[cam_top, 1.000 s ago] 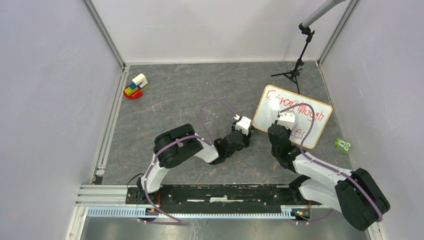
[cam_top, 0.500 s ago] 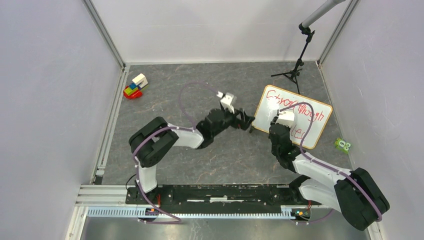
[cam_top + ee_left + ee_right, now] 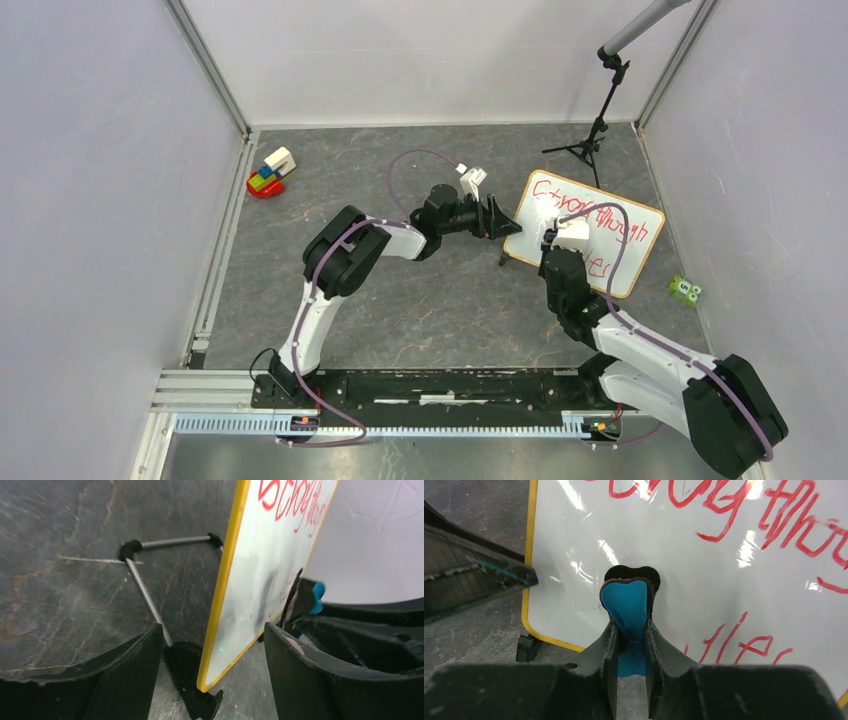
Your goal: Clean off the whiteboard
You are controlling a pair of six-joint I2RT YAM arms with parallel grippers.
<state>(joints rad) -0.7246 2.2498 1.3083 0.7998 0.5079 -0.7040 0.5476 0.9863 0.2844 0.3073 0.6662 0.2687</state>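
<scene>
The whiteboard [image 3: 600, 240] stands tilted on a small black-footed stand at the right of the table, with red writing on it. My right gripper [image 3: 560, 233] is shut on the blue eraser [image 3: 628, 605] and presses it against the board's lower left area [image 3: 704, 570]. My left gripper [image 3: 500, 222] is open at the board's left edge. In the left wrist view its gripper [image 3: 212, 630] has one finger on each side of the yellow frame [image 3: 227, 580], not touching it. The eraser also shows in that view [image 3: 317, 597].
The board's metal stand legs [image 3: 145, 590] spread behind it. A black tripod [image 3: 597, 120] stands behind the board at the far right. A toy of coloured blocks [image 3: 270, 172] lies far left. A small green object [image 3: 684, 289] lies near the right wall.
My left arm has moved up a little and turned its gripper near the board's left edge, the gripper now straddling the frame. The right gripper with the eraser has barely moved.
</scene>
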